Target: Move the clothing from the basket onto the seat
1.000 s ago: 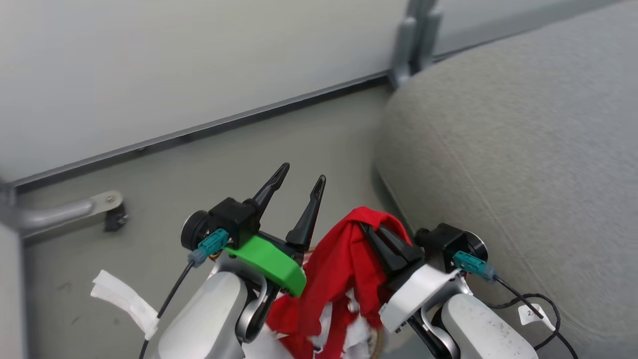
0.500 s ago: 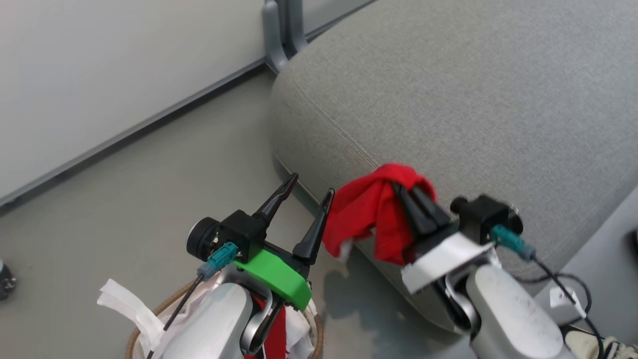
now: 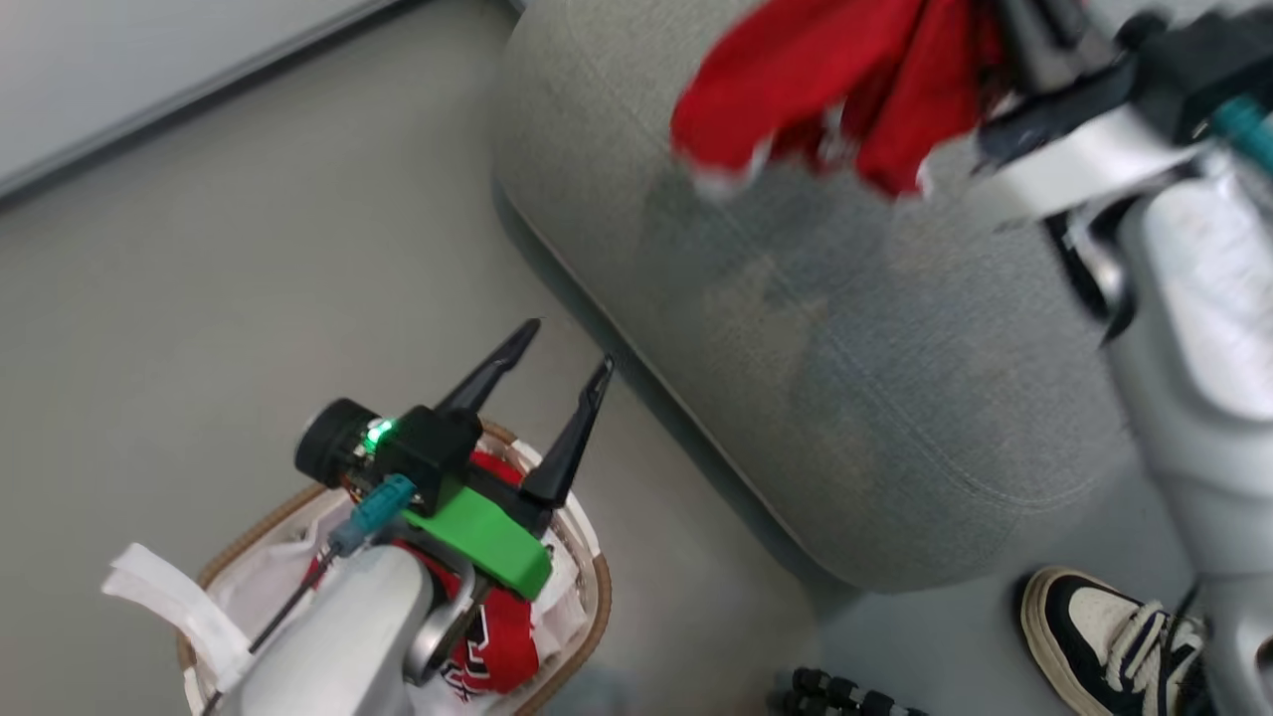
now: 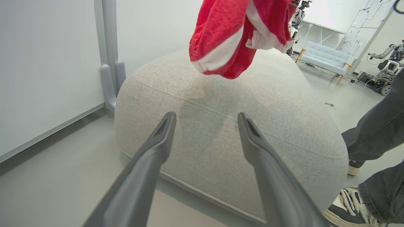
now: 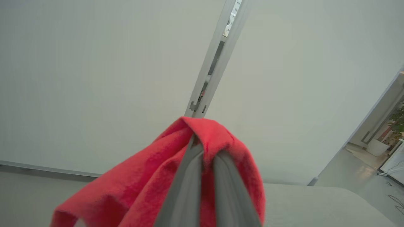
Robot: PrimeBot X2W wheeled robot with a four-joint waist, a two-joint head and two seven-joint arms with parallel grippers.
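A red garment with white trim [image 3: 825,80] hangs from my right gripper [image 5: 204,148], whose fingers are shut on a fold of it. In the left wrist view the garment [image 4: 233,37] dangles above the grey seat [image 4: 221,132], not touching it. My left gripper [image 3: 569,343] stands open and empty above the basket [image 3: 587,597] on the floor at the lower left. A second red garment with black-and-white lettering [image 3: 497,636] lies in the basket on the white liner [image 3: 249,597]. The seat [image 3: 845,348] is right of the basket.
A person stands at the seat's near corner: a dark trouser leg [image 4: 378,132] and a black-and-white shoe [image 3: 1084,626]. A grey post [image 4: 109,63] rises by the white wall behind the seat. A small black object [image 3: 845,696] lies on the floor.
My right gripper has carried the red garment up out of the basket to over the seat. The head camera has swung right and down. The left gripper has stayed open.
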